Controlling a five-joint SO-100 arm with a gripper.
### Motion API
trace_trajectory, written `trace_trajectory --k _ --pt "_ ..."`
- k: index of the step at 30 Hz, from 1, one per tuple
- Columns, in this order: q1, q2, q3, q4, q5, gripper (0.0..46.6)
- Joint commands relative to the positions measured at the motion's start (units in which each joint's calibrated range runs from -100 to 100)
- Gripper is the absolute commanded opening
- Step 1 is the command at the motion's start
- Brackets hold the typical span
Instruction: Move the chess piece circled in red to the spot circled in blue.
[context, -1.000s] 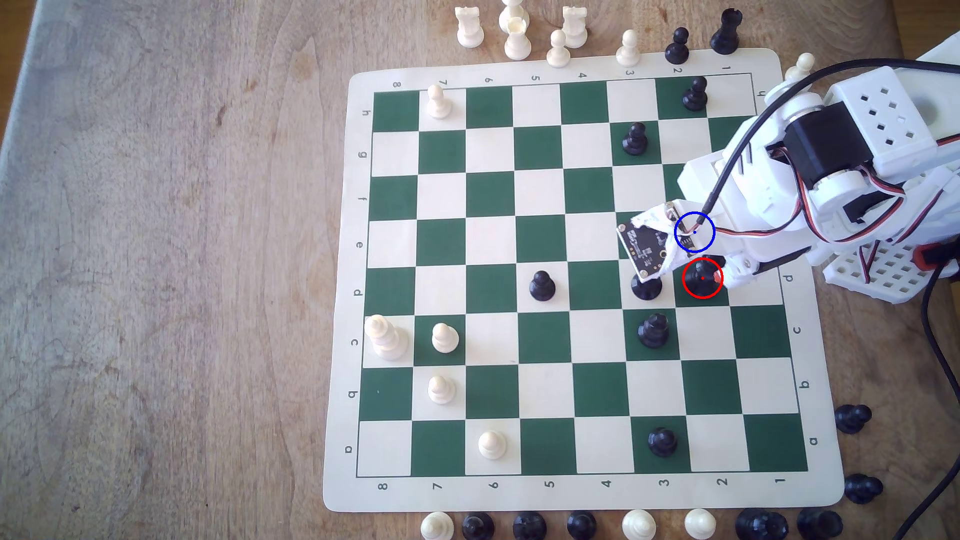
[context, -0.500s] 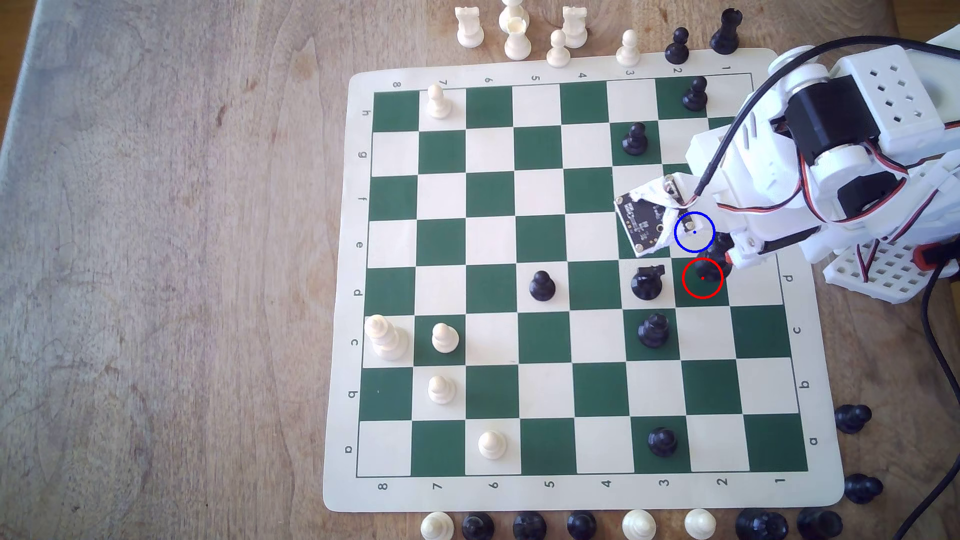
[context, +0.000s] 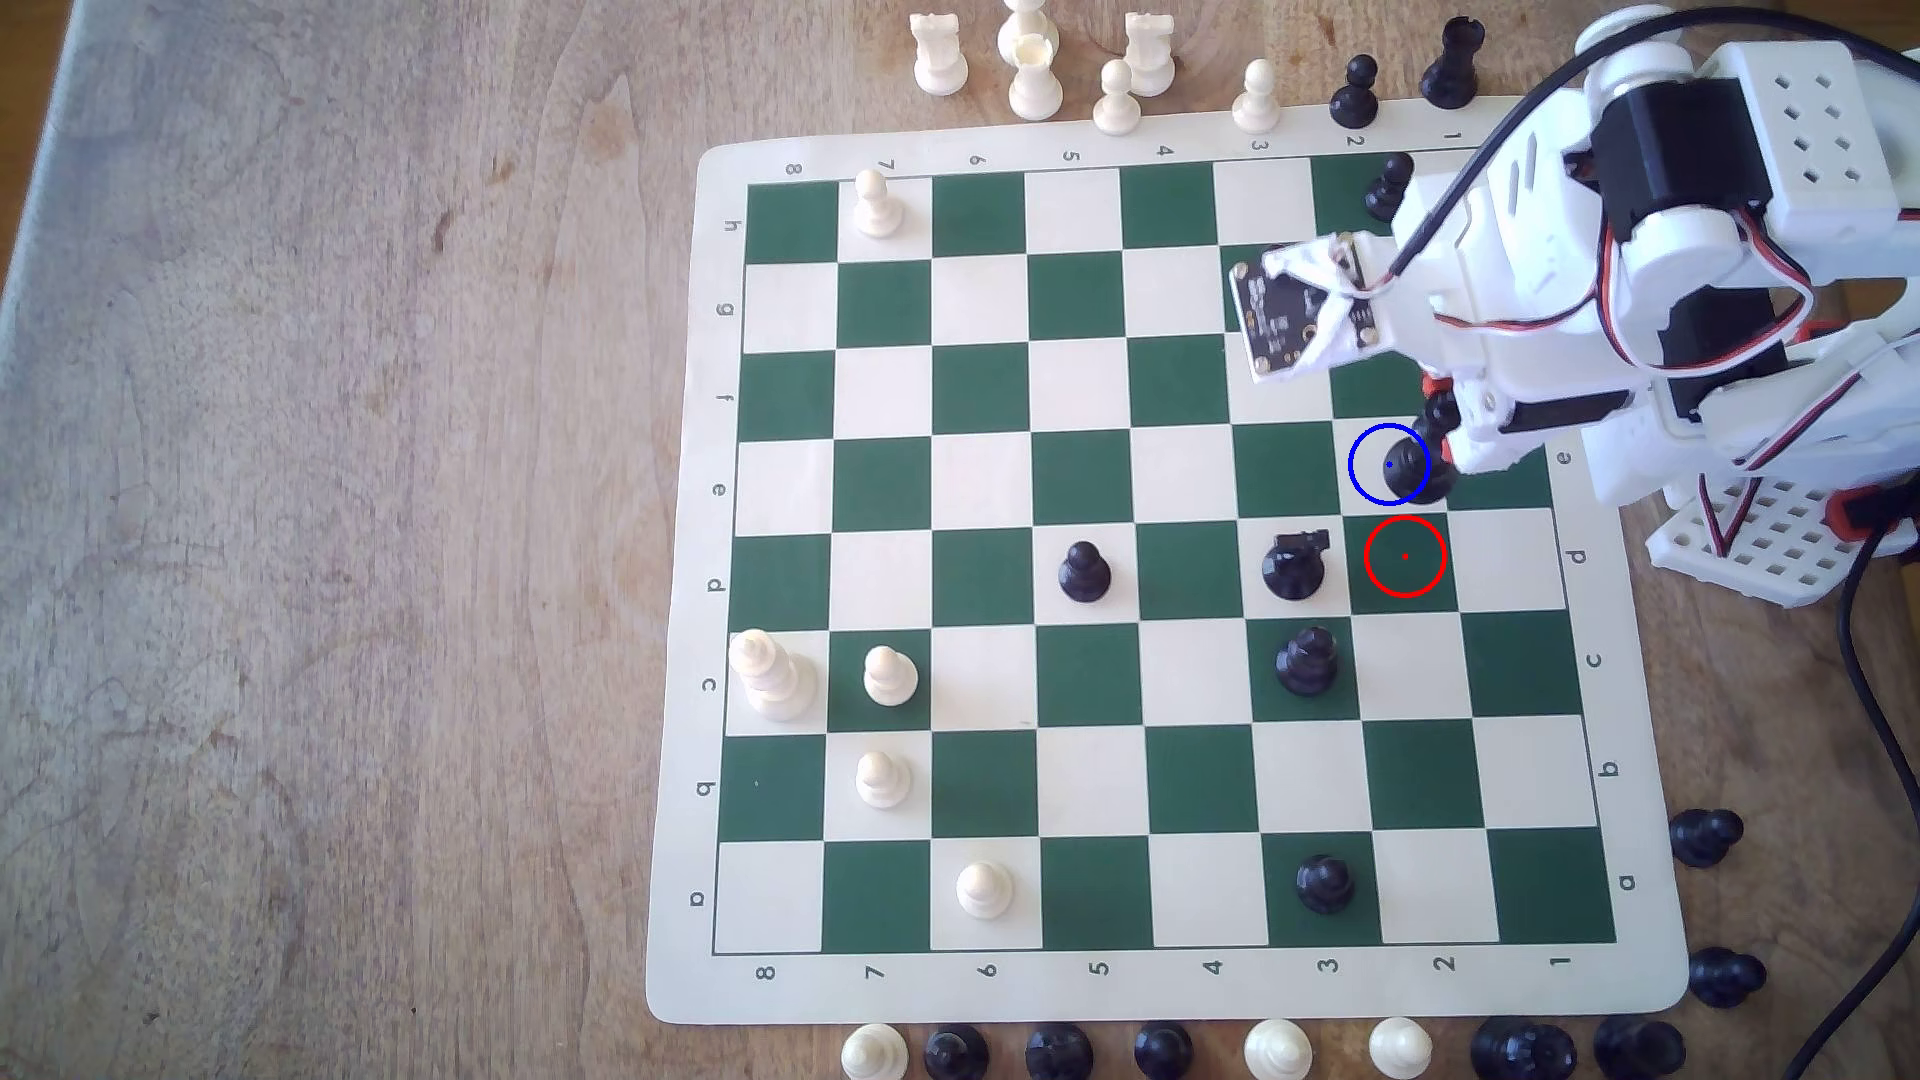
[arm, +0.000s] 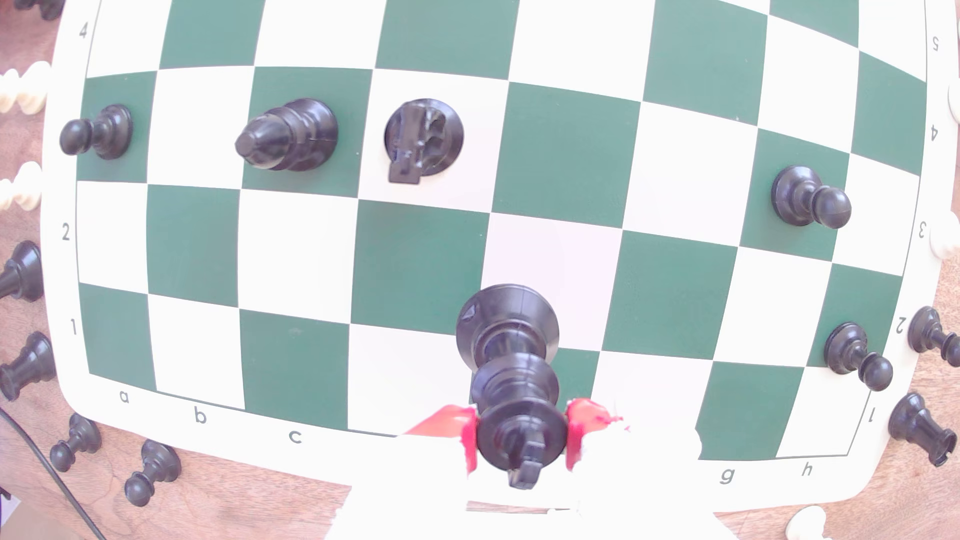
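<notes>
Since a moment ago, my arm has swung toward the top of the exterior view, and the tall black piece (context: 1405, 467) has left the green square with the red ring (context: 1405, 557), which is now bare; the piece now sits over the cream square with the blue ring (context: 1374, 488). My claw (arm: 521, 433) is pinched tight on the head of the piece (arm: 511, 363), with a red pad (arm: 581, 426) pressing on each side. In the wrist view the wide round base points away from me and the knobby head sits between the pads, so its long line runs from my claw out to the board; I cannot tell if the base touches the square. The board (context: 1621, 997) has letters a to h on its edges and numbers 1 to 8 along the others. The black horse piece (context: 1294, 566) stands just beside the red ring, on the exterior view's left. Spare pieces stand on the wooden worktop (context: 312, 519) around the board.
</notes>
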Motion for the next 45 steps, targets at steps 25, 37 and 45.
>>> trace_trajectory --k 25,37,45 --pt "4.53 -0.53 10.19 -11.08 1.42 0.7" --pt "5.16 1.26 10.28 -11.49 2.05 0.7" --pt "5.0 1.68 11.09 -12.47 2.05 1.1"
